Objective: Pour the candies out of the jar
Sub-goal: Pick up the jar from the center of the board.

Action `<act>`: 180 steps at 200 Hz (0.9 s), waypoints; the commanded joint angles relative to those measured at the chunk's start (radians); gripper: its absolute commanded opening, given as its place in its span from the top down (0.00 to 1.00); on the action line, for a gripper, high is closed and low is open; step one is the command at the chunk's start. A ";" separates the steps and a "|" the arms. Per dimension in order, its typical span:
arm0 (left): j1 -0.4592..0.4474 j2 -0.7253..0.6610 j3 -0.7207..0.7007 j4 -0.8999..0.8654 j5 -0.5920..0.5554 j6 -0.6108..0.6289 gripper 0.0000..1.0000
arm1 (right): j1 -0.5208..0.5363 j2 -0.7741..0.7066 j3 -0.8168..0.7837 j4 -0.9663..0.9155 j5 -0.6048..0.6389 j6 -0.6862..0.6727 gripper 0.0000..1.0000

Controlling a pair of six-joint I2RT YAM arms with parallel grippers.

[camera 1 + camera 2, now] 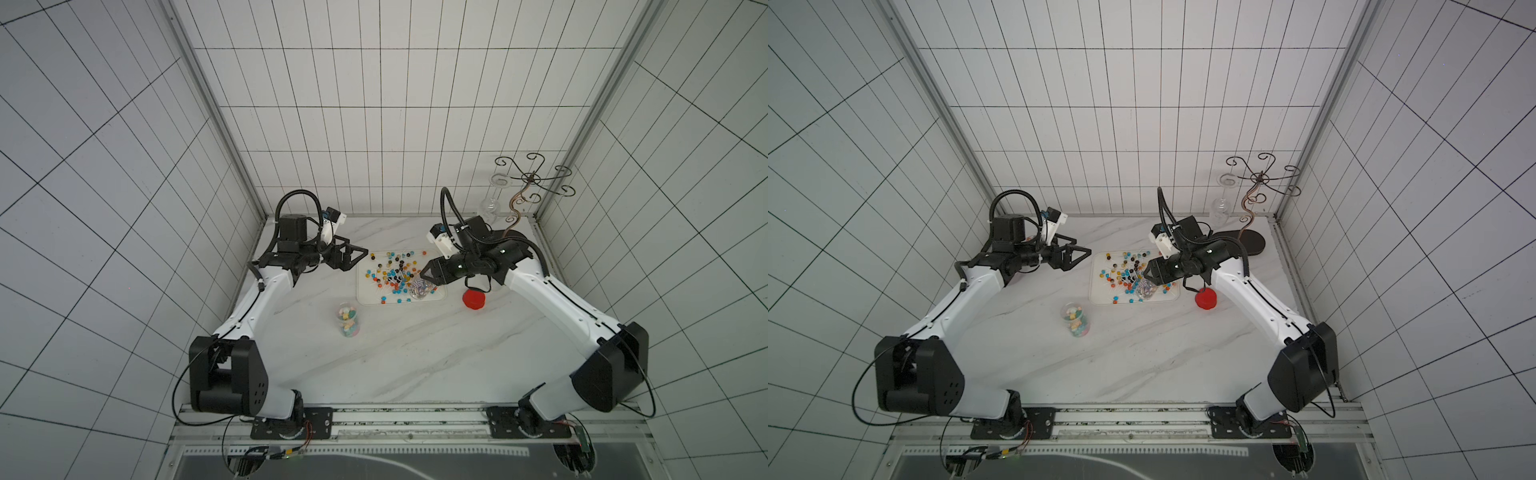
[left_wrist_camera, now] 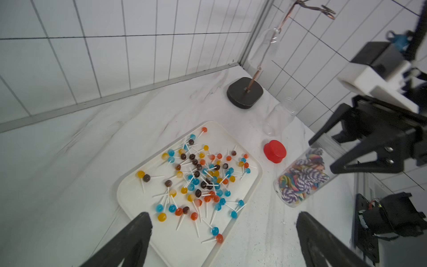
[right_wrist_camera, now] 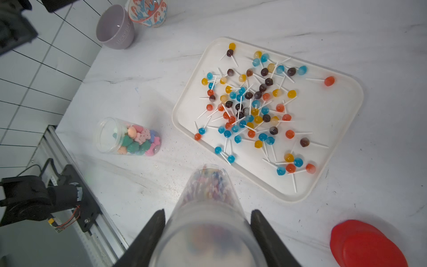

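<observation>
The right pincer is clamped on the clear jar, one finger on each side. It holds the jar tilted above the surface, at the corner of the white tray nearest the red lid. The views disagree on whether the jar's lower end hangs over the tray or just beside it, so I cannot tell.

Swirl candies, purple-and-white and rainbow, fill the jar. In the right wrist view they are only a blur behind the plastic, and it is hard to make out which end is the mouth.

The left pincer stands wide apart and holds nothing, just off the tray's opposite side. Its own camera shows only the fingertips.

Lollipops lie scattered on the tray. A second jar of pastel candies stands open near the tray.

An empty clear jar, barely visible, lies near the dark base of the wire stand and is seen only from the left wrist. The frame edge cuts off the lid in the right wrist view.

A grey cup carries raised lettering. The patterned cup beside it is cut off.
</observation>
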 commanded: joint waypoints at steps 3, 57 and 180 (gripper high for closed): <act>-0.008 -0.049 -0.019 0.020 0.153 0.109 0.03 | -0.042 -0.006 0.151 -0.001 -0.225 -0.004 0.74; -0.112 -0.060 -0.031 -0.003 0.194 0.185 0.03 | -0.051 0.062 0.254 0.016 -0.403 0.014 0.76; -0.186 -0.028 -0.019 -0.039 0.237 0.207 0.03 | 0.009 0.139 0.358 0.127 -0.494 0.108 0.78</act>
